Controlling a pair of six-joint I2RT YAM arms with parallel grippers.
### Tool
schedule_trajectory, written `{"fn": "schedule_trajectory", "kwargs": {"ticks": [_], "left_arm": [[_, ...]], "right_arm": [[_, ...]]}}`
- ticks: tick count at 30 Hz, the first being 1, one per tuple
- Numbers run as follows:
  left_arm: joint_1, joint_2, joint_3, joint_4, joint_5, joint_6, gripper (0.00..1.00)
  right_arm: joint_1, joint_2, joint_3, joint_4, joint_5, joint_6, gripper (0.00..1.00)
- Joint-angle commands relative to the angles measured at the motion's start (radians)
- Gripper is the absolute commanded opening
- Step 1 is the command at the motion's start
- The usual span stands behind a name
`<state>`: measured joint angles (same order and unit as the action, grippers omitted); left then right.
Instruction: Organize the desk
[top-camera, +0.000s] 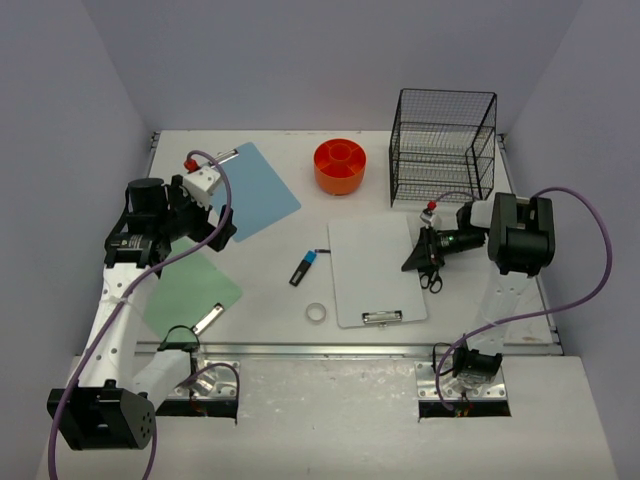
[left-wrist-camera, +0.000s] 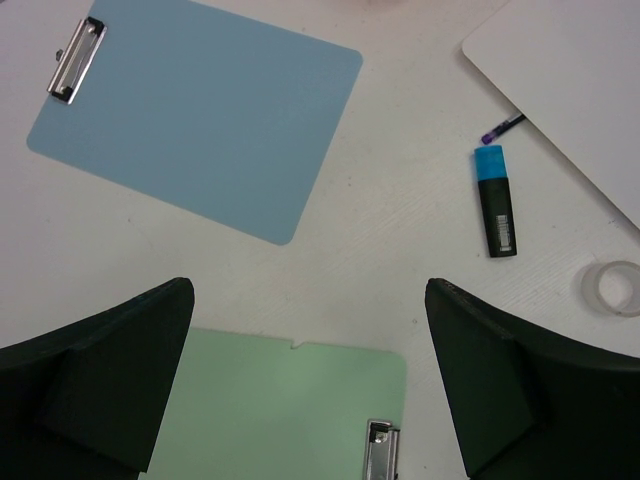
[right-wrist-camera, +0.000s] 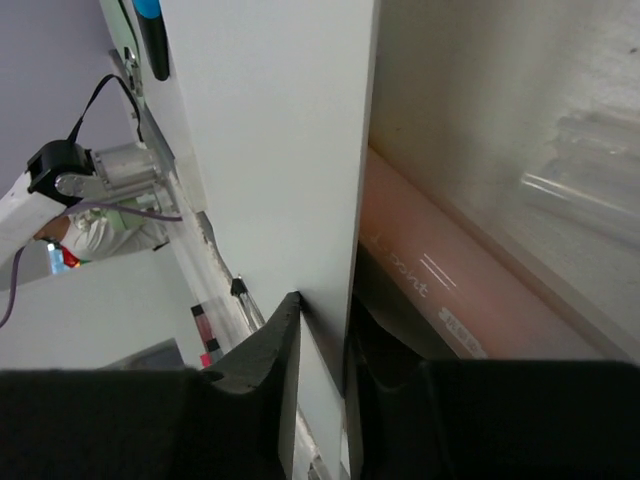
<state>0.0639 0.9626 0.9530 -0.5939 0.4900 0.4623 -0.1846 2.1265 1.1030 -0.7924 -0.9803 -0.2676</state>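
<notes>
The left gripper (left-wrist-camera: 308, 300) hangs wide open over the desk (top-camera: 270, 250) at its 9 o'clock side. At 3 o'clock, the right gripper (right-wrist-camera: 322, 310) pinches narrowly on the white clipboard (top-camera: 375, 265) edge, with the desk just beneath.

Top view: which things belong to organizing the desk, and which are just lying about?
Job: white clipboard, between right fingers; blue clipboard; green clipboard; highlighter; tape roll; scissors; likely wire rack, orange tray.
Just there: metal rail, lavender walls.
</notes>
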Motion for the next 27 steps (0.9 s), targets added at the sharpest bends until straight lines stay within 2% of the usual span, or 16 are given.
{"fn": "schedule_trajectory", "kwargs": {"ticks": [1,3,11,15,20,27], "left_arm": [[-0.009,-0.009,-0.007,0.054,0.007,0.012,1.0],[-0.008,-0.012,-0.011,0.055,0.008,0.009,1.0],[-0.009,-0.03,-0.009,0.055,0.023,0.009,1.0],[-0.009,-0.039,0.014,0.044,0.05,0.017,1.0],[-0.009,-0.033,0.063,0.016,0.165,0.059,0.99],[-0.009,-0.007,0.129,0.007,0.373,0.121,0.95]], "right_arm": [[0.014,-0.001,0.001,0.012,-0.024,-0.024,0.16],[0.014,-0.013,0.011,-0.037,-0.042,-0.056,0.0],[0.013,-0.149,0.054,-0.265,-0.136,-0.191,0.0],[0.013,-0.238,0.142,-0.404,-0.181,-0.268,0.0],[0.016,-0.303,0.288,-0.57,-0.179,-0.358,0.0],[0.085,-0.368,0.429,-0.648,-0.094,-0.45,0.0]]}}
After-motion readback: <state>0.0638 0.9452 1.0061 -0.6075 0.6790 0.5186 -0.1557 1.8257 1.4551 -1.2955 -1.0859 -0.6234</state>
